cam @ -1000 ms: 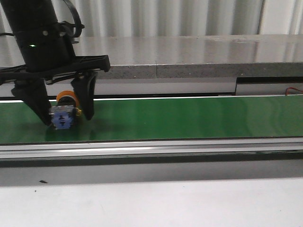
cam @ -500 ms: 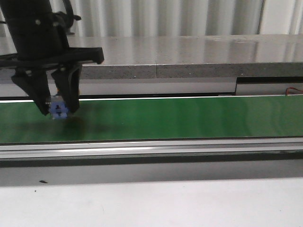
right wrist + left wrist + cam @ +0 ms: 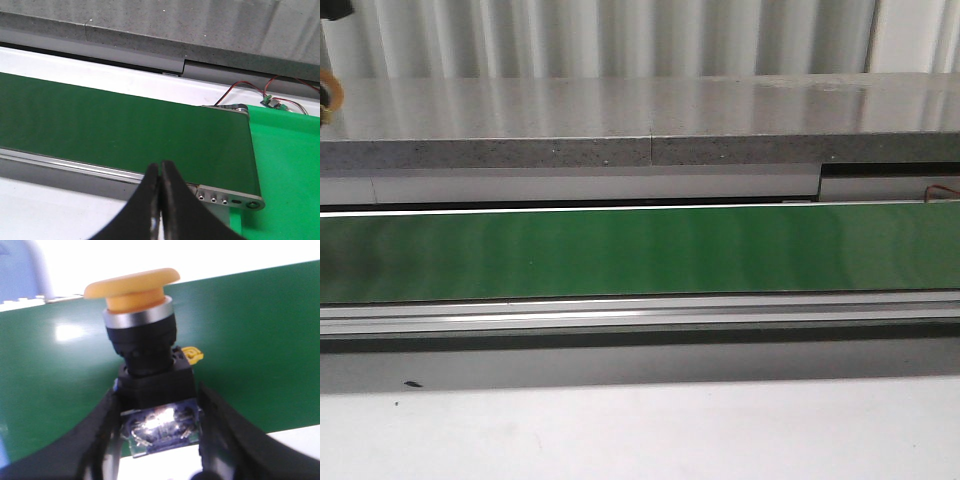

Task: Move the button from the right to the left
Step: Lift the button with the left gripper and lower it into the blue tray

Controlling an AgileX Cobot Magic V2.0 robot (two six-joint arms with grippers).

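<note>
In the left wrist view my left gripper (image 3: pixel 159 422) is shut on the button (image 3: pixel 145 355). Its black fingers (image 3: pixel 100 435) clamp the blue-and-clear contact block, and the yellow cap (image 3: pixel 132 285) points away from the wrist. The button hangs above the green belt (image 3: pixel 260 340). In the front view only a sliver of the yellow cap (image 3: pixel 328 95) shows at the far left edge, well above the belt (image 3: pixel 640 250); the arm is almost out of that view. My right gripper (image 3: pixel 160 172) is shut and empty, above the belt's near rail close to its right end.
A grey stone ledge (image 3: pixel 650 130) runs behind the belt and a metal rail (image 3: pixel 640 315) along its front. A white tabletop (image 3: pixel 640 430) lies nearest. At the belt's right end are a roller bracket (image 3: pixel 230 200), red-black wires (image 3: pixel 250 85) and a bright green mat (image 3: pixel 290 165).
My left gripper closed on the button on the belt, then lifted it up and to the left, almost out of the front view.
</note>
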